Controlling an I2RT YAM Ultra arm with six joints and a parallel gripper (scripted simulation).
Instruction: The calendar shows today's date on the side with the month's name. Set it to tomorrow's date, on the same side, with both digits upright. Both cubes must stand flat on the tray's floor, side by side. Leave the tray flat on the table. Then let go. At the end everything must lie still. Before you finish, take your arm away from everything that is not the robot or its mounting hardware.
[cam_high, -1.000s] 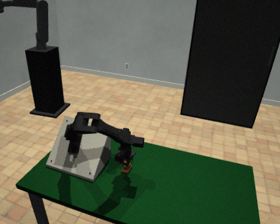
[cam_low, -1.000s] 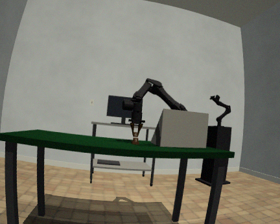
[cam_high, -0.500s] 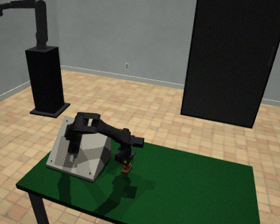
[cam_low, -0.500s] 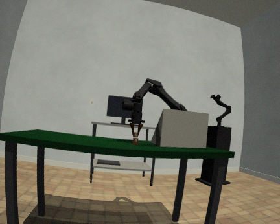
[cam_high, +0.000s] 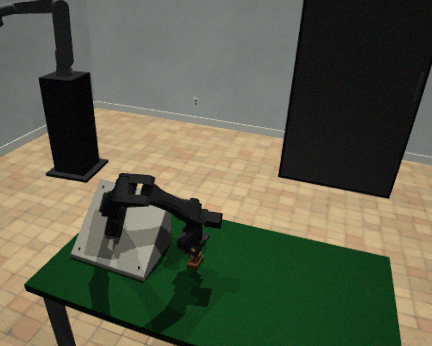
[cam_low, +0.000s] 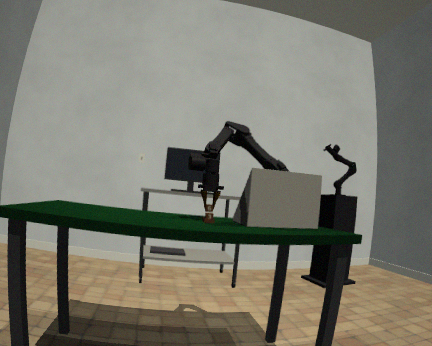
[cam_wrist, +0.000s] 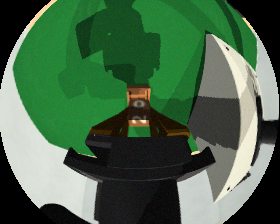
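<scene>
The small orange-brown calendar tray (cam_high: 195, 264) (cam_low: 209, 219) (cam_wrist: 139, 89) is below my fingertips, close to the table top. My gripper (cam_high: 195, 252) (cam_low: 209, 204) (cam_wrist: 139, 110) points down and is shut on a brown number cube (cam_wrist: 139, 107), with one finger on each side of it. In the wrist view a pale 0 shows on a darker face and a pale 2, turned sideways, on a lighter area just below it. I cannot tell whether both digits belong to one cube. The second cube cannot be told apart. The month's name cannot be read, and contact between cube and tray is unclear.
A large pale wedge-shaped block (cam_high: 122, 250) (cam_low: 285, 200) (cam_wrist: 222, 75) stands close beside the gripper, under the arm's base end. The green table (cam_high: 300, 290) (cam_low: 100, 217) (cam_wrist: 45, 95) carries the arm's shadow. A shelf with a monitor (cam_low: 181, 164) stands behind the table.
</scene>
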